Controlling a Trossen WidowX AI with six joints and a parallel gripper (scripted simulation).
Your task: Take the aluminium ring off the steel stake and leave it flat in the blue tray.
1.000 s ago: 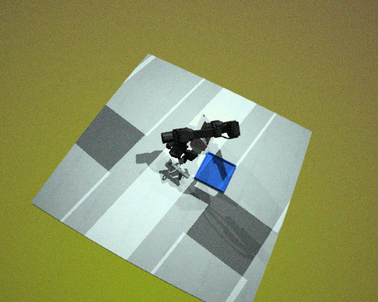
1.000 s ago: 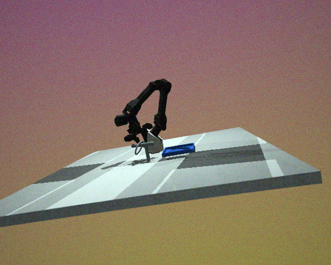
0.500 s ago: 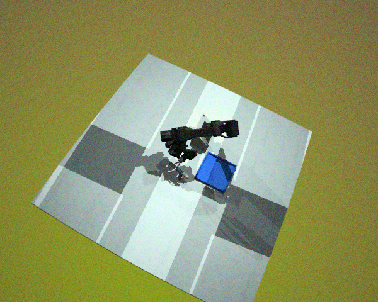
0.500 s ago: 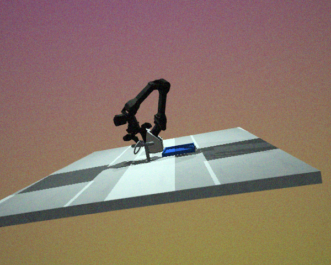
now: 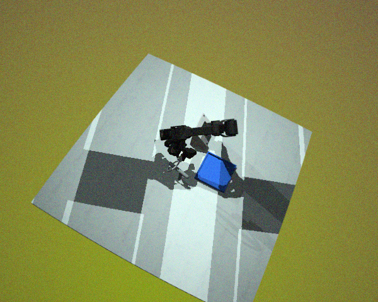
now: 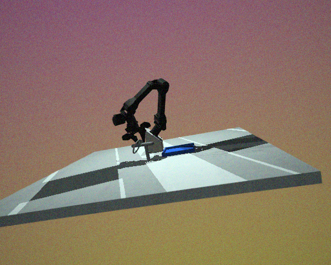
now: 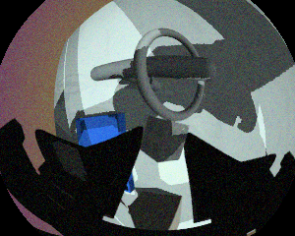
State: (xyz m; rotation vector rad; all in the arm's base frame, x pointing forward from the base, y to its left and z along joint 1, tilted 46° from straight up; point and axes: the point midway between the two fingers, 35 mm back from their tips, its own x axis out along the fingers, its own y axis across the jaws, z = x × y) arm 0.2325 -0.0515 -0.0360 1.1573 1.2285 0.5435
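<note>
The grey ring (image 5: 169,169) (image 6: 133,149) (image 7: 142,79) is upright, off the table at cross-bar height. The cross-bar (image 5: 183,172) (image 6: 149,143) (image 7: 105,72) appears to pass through it: in the wrist view the ring's left side is in front of the bar and its right side behind. The bar tops the stake post (image 6: 147,154). My gripper (image 5: 182,158) (image 6: 137,141) (image 7: 163,134) is shut on the ring's tab (image 7: 162,143), a dark block below the ring in the wrist view. The blue tray (image 5: 211,168) (image 6: 178,149) (image 7: 101,131) holds no ring and lies right of the stake in the top and exterior views.
A pale upright panel (image 6: 154,141) stands behind the stake, close to my arm's base. The arm arches above it. Strong shadows and light stripes cross the grey table (image 5: 117,246) (image 6: 199,174). My fingers hide part of the tray in the wrist view.
</note>
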